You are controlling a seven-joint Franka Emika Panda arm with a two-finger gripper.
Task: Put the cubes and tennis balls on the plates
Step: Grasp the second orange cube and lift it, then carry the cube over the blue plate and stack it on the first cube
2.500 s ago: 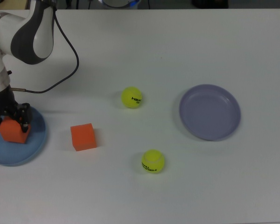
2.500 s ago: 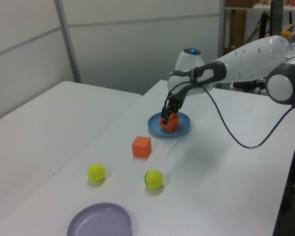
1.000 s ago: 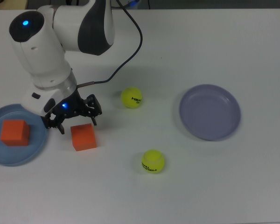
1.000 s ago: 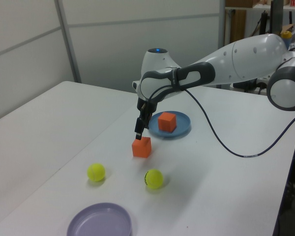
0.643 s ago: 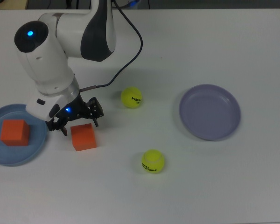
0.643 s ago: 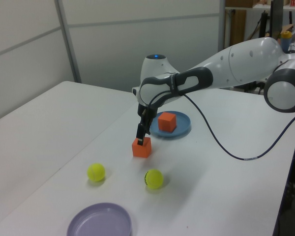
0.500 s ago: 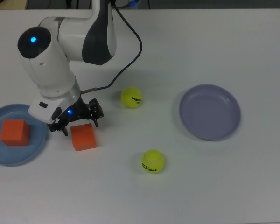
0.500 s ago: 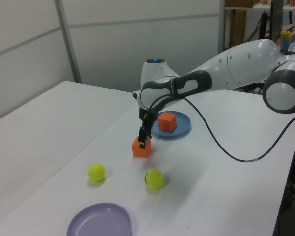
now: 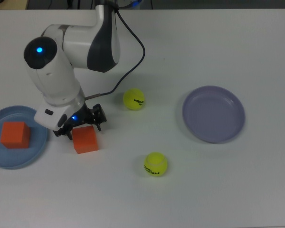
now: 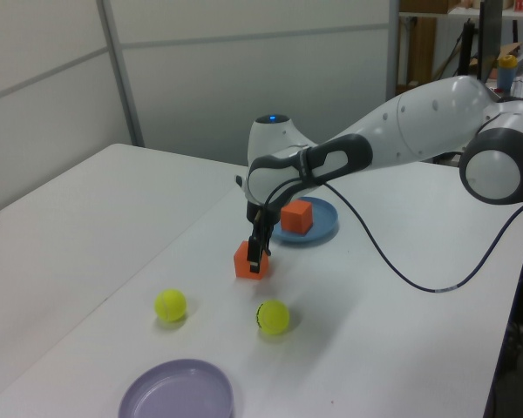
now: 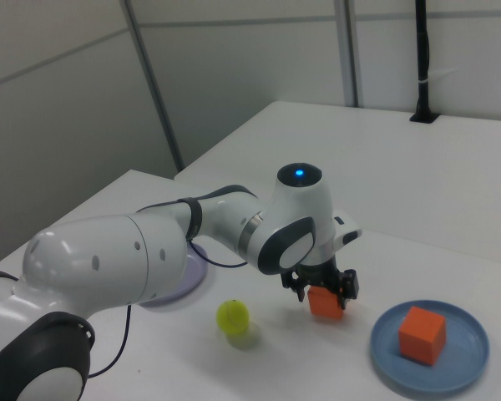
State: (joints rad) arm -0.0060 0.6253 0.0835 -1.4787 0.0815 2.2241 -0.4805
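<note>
Straddling matte orange cube [image 9: 85, 139], end effector [image 9: 81, 124]

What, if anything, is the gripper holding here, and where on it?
Nothing is visibly held. The gripper is down around the loose orange cube, which sits on the table; it has not yet closed on the cube's sides.

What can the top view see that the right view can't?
Only the top view shows both tennis balls, one higher in the picture and one lower, and the whole purple plate.

Only the right view shows the grey walls behind the table. There the arm hides most of the purple plate, and just one tennis ball shows.

Both show the gripper down at the loose orange cube on the table, plus the other orange cube sitting on the blue plate.
</note>
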